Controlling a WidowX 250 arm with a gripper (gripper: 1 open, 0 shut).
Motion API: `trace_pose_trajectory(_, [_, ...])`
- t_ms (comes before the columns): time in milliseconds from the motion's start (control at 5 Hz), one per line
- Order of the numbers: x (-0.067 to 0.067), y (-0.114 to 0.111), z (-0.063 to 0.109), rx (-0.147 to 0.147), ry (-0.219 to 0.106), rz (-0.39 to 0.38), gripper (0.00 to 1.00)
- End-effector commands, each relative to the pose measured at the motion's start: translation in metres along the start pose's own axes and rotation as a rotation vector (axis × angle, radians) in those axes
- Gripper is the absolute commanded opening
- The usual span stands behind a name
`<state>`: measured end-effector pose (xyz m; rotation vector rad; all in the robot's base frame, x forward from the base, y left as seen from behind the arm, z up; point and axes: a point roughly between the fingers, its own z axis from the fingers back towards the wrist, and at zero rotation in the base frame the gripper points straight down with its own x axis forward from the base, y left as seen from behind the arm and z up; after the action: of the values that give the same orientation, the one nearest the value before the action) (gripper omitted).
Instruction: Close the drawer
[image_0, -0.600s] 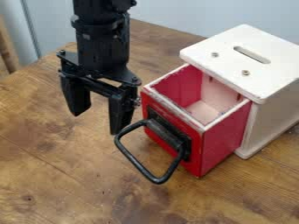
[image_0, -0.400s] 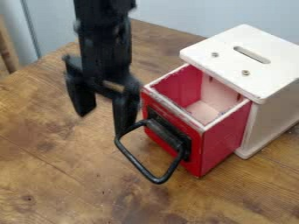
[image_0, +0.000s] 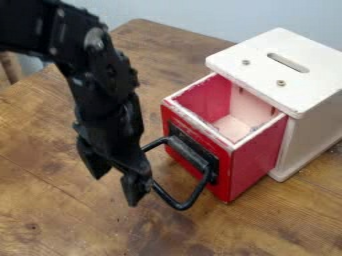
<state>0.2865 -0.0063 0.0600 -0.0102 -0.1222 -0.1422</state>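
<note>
Evidently the red drawer (image_0: 223, 166) juts out of the white cabinet box (image_0: 297, 88), its open top showing pale inner walls, and both sit toward the right edge of the wooden table (image_0: 60, 215). It looks light and stiff, likely thin painted board, so it should slide on a modest push rather than need a squeeze; nothing about it seems fragile or especially slippery. The cabinet is probably light as well, and a shove off to one side could twist it or jam the drawer. The black gripper (image_0: 116, 188) hangs low in front, its fingers spread apart, beside the black loop handle (image_0: 171, 200); whether it touches the loop cannot be told. The loop offers a slim bar to take hold of, but closing hardly calls for a grasp: the better place to press is the black plate (image_0: 191, 153) at the middle of the front, straight toward the cabinet.
</note>
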Motion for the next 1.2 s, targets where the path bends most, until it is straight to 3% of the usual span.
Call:
trace_pose_trajectory(0, [0.013,0.015,0.0,0.005,-0.025,0.014,1.0])
trace_pose_trajectory(400, [0.023,0.022,-0.004,0.022,-0.028,0.09,1.0])
trace_pose_trajectory(600, [0.032,0.021,-0.016,0.028,-0.036,0.128,1.0])
trace_pose_trajectory(800, [0.048,0.02,-0.014,0.032,-0.085,0.166,1.0])
trace_pose_trajectory(1000, [0.055,0.027,-0.009,0.02,-0.127,0.14,1.0])
